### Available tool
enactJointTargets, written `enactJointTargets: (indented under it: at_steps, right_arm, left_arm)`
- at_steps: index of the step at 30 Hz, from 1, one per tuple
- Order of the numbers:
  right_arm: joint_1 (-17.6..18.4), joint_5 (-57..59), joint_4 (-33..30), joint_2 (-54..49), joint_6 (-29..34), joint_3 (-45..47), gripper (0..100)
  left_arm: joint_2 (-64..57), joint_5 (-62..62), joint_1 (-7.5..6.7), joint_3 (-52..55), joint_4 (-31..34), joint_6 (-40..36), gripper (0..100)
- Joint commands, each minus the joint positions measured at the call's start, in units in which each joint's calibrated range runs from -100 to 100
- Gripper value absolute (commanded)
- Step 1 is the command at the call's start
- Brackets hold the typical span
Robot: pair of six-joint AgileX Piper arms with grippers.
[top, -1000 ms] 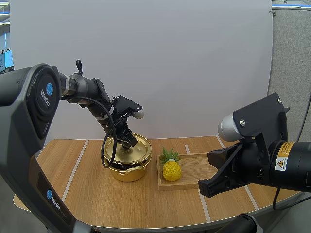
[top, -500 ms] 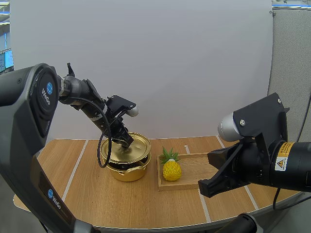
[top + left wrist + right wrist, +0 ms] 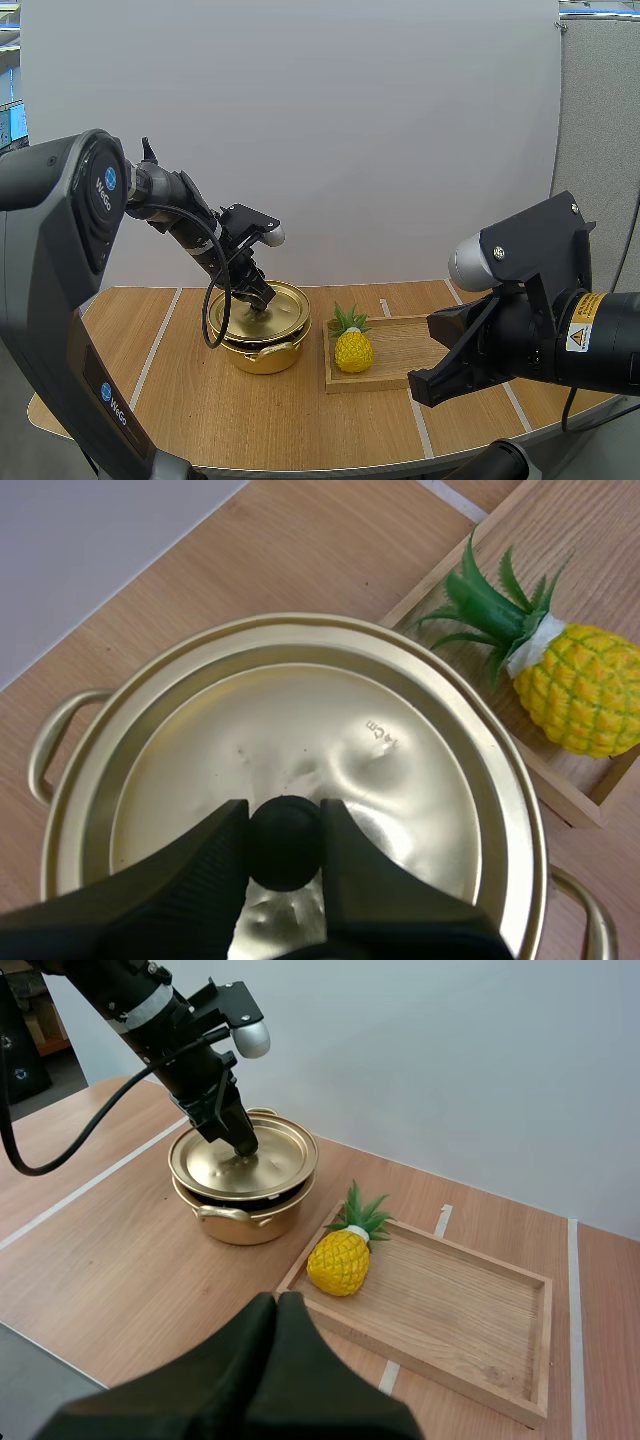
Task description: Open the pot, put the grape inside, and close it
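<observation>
A gold pot (image 3: 262, 348) stands on the table, left of a wooden tray (image 3: 405, 345). My left gripper (image 3: 262, 299) is shut on the black knob (image 3: 285, 842) of the gold lid (image 3: 300, 730). The lid (image 3: 240, 1160) hangs just over the pot (image 3: 245, 1212), with a dark gap showing under it. No grapes are in sight; a yellow toy pineapple (image 3: 353, 346) with green leaves lies at the tray's left end (image 3: 340, 1258). My right gripper (image 3: 280, 1305) is shut on nothing and hovers near the table's front, short of the tray (image 3: 470, 1310).
White tape lines cross the wooden table (image 3: 180, 390). The pot's two side handles (image 3: 50, 750) stick out to either side. The tray's right part is bare wood. Open table surface lies left of and in front of the pot.
My left gripper has sunk a little with the lid, which now lies flatter and closer over the pot. The right arm has stayed put.
</observation>
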Motion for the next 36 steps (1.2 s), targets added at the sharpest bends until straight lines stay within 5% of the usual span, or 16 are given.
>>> enactJointTargets:
  at_steps: [1, 19, 23, 26, 27, 36]
  right_arm:
    - [-0.2, 0.0, -0.1, -0.5, 0.0, 0.1, 0]
    - [-0.2, 0.0, -0.1, -0.5, 0.0, 0.1, 0]
    - [-0.2, 0.0, -0.1, -0.5, 0.0, 0.1, 0]
    - [-0.2, 0.0, -0.1, -0.5, 0.0, 0.1, 0]
    - [-0.2, 0.0, -0.1, -0.5, 0.0, 0.1, 0]
    - [-0.2, 0.0, -0.1, -0.5, 0.0, 0.1, 0]
  left_arm:
    - [0.8, -0.7, 0.07, 0.1, -1.2, 0.2, 0]
    - [3.7, 4.1, -0.01, 0.1, -1.7, 0.2, 0]
    - [3.6, 5.6, -0.01, 0.1, -1.8, 0.2, 27]
    - [2.9, 6.7, -0.01, 0.1, -2.1, 0.2, 73]
    - [2.4, 6.8, -0.01, 0.1, -2.3, 0.2, 100]
    - [-7.7, 13.5, -0.01, -2.6, -3.5, 0.2, 100]
